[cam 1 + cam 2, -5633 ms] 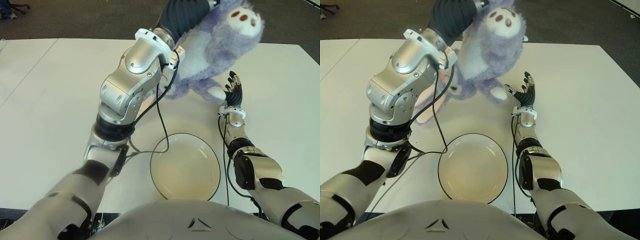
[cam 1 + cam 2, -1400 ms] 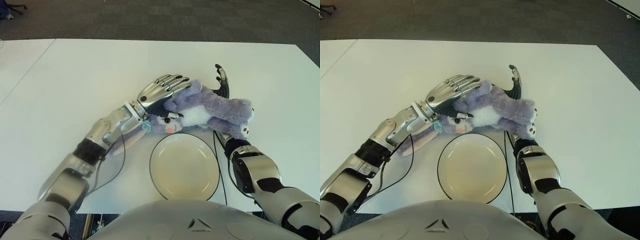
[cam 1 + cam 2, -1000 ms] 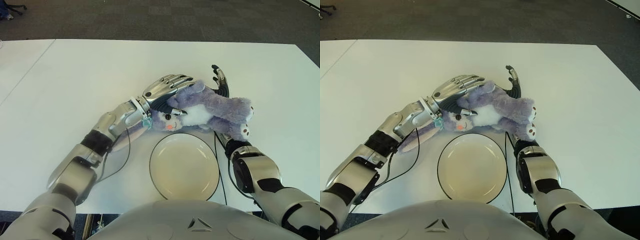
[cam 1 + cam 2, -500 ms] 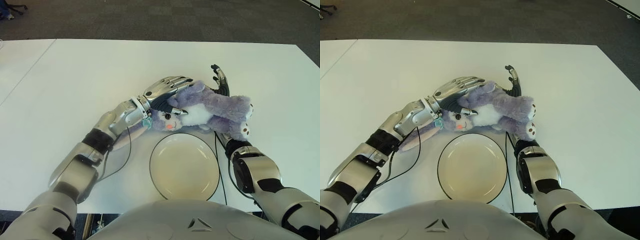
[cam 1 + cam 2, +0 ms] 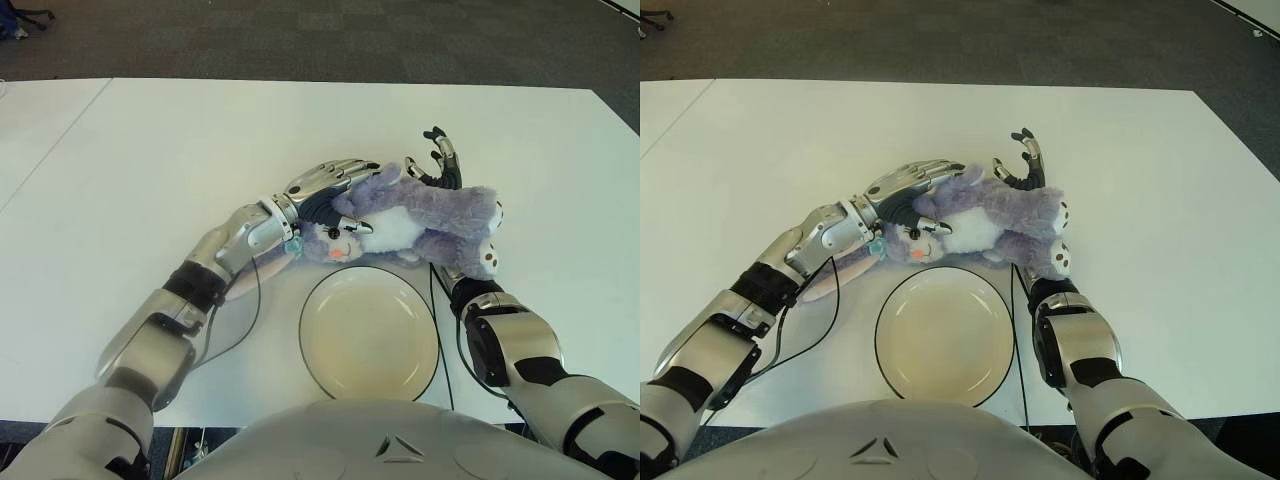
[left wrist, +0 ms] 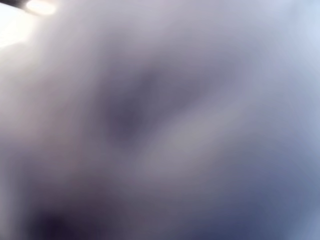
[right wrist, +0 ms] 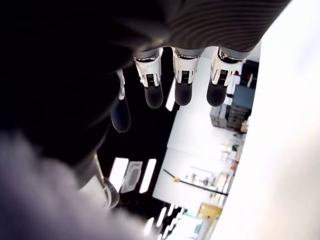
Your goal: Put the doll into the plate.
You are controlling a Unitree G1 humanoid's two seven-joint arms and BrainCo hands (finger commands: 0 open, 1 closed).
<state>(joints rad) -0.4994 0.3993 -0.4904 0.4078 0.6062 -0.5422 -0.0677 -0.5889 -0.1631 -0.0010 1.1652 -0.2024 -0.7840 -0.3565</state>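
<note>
**Left eye view: purple plush rabbit on the table, plate empty**

I see the purple plush rabbit (image 5: pixel 415 215) lying on its side on the white table (image 5: pixel 140 160), just behind the round plate (image 5: pixel 369 334), not in it. My left hand (image 5: pixel 325 185) lies flat over the rabbit's head, fingers stretched and close together, not closed around it. My right hand (image 5: pixel 438 160) stands behind the rabbit's body with the fingers partly curled. The left wrist view shows only blurred purple fur. The right wrist view shows bent fingers (image 7: pixel 153 90) holding nothing.
</note>
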